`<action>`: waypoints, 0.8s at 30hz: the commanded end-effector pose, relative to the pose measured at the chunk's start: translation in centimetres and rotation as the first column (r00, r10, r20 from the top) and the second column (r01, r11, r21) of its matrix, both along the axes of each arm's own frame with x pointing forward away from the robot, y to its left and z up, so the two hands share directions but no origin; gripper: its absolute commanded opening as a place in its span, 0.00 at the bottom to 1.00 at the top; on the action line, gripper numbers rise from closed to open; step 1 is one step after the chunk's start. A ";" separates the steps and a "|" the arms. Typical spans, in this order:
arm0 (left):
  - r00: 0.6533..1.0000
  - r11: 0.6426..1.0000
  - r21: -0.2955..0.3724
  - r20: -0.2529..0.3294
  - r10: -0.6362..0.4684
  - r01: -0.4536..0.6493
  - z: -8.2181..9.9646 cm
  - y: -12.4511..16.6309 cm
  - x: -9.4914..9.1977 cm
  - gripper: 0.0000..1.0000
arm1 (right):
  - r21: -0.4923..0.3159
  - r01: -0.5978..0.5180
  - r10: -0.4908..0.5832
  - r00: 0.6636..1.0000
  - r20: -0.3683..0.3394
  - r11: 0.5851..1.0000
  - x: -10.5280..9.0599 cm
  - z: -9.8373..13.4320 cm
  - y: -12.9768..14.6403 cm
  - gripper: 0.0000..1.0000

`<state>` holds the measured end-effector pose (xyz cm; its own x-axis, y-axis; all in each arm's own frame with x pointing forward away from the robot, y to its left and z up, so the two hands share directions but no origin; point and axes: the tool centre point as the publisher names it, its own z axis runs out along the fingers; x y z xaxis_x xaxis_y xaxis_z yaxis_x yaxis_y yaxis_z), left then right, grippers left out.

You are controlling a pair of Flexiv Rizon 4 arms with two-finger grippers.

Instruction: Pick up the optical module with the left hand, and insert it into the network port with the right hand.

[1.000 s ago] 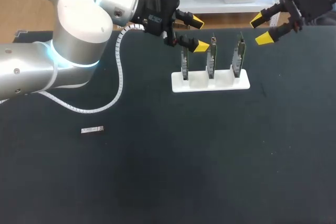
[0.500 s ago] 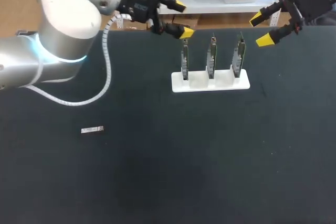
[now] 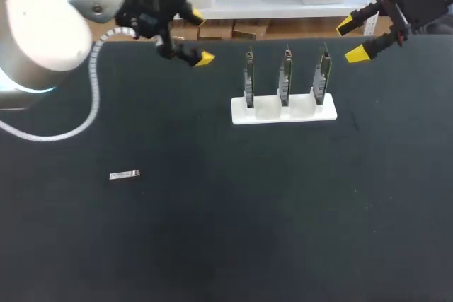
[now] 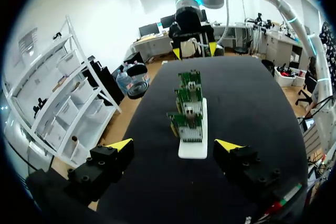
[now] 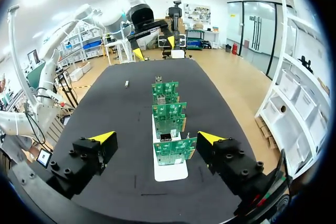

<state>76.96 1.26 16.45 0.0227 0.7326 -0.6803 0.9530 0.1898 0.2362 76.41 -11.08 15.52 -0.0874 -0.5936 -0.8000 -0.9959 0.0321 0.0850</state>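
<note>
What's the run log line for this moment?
left gripper: open, empty | right gripper: open, empty | optical module: on table, unpicked | white holder: three boards upright

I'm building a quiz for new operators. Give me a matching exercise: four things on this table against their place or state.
1 optical module
2 white stand
3 left gripper
4 right gripper

A holds three upright boards
B open, right of the boards
C lies flat on the table
D open, left of the boards

Pairs: 1-C, 2-A, 3-D, 4-B
</note>
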 end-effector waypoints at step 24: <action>0.967 0.902 0.431 -0.238 0.094 0.018 -12.0 15.8 -4.7 1.00 | -0.001 0.004 -0.004 1.000 0.003 1.000 -0.2 0.0 0.0 1.00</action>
<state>72.43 16.40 4.67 -0.1395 0.9511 -0.2756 0.9854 0.1608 0.0559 76.41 -11.08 15.52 -0.0873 -0.5936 -0.8000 -0.9959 0.0321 0.0849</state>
